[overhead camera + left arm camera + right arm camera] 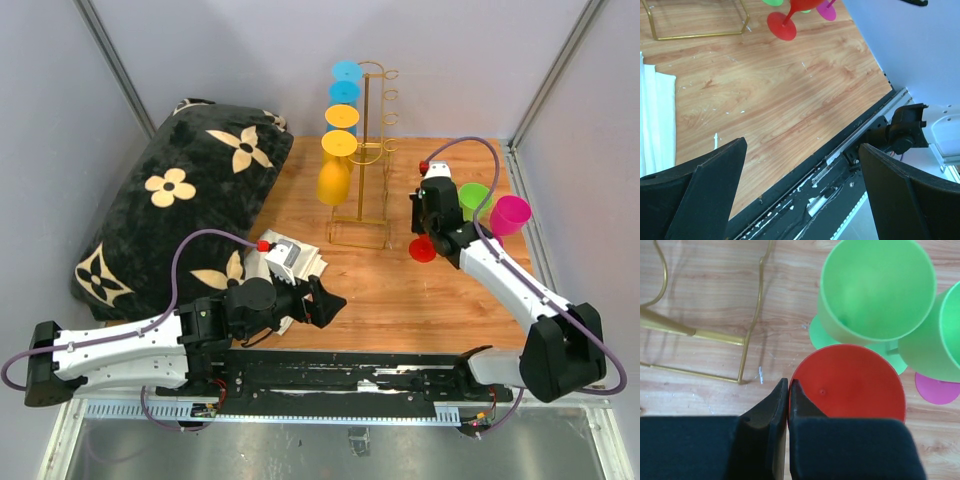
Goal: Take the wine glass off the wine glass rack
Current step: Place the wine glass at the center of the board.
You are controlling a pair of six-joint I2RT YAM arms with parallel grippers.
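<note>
The gold wire wine glass rack (368, 150) stands at the back of the wooden table, with several upturned glasses in blue, orange and yellow (334, 182) hanging down its left side. Its wire base shows in the left wrist view (700, 35) and the right wrist view (751, 315). To the right of the rack, my right gripper (432, 212) (789, 387) is shut on the rim of an upright red wine glass (855, 382), one finger inside the bowl and one outside. The glass's foot (423, 248) (781, 26) is at table level. My left gripper (325, 300) (802, 195) is open and empty near the front edge.
Two green glasses stand close behind and to the right of the red one, with a pink glass farther right. A black flowered cushion (180, 200) fills the left side, with a white folded cloth (292, 258) beside it. Grey walls enclose the table.
</note>
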